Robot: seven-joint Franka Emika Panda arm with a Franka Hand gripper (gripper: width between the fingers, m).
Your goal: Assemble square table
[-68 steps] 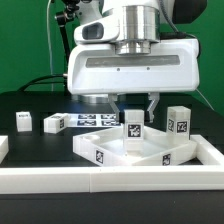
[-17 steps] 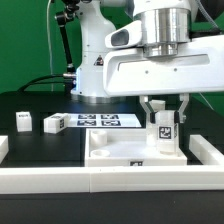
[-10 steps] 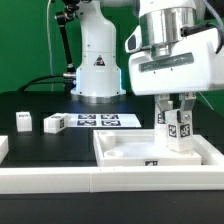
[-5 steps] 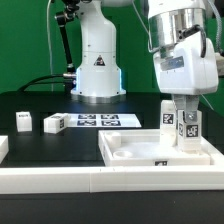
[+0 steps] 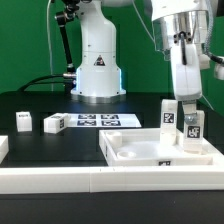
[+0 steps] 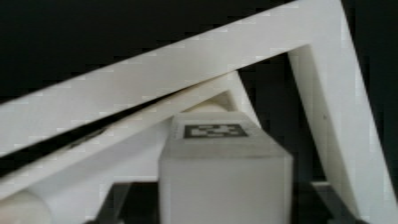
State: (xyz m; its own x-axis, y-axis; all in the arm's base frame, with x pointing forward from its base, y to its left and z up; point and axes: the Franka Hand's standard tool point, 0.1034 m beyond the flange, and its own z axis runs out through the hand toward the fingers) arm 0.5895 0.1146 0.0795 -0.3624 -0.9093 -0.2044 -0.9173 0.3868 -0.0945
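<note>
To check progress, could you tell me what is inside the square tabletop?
The tabletop holds one upright leg, gripped by the hand; another leg stands behind. Their bases are hidden.

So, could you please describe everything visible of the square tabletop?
The square tabletop is a white, plastic-looking tray with a raised rim, lying rim up on the black table behind the front rail. A tag marks its front edge. Two leg blocks stand upright along its side on the exterior view's right.

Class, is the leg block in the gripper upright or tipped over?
Upright: in the exterior view the leg block stands tall, long edges vertical, with the gripper closed on its top.
</note>
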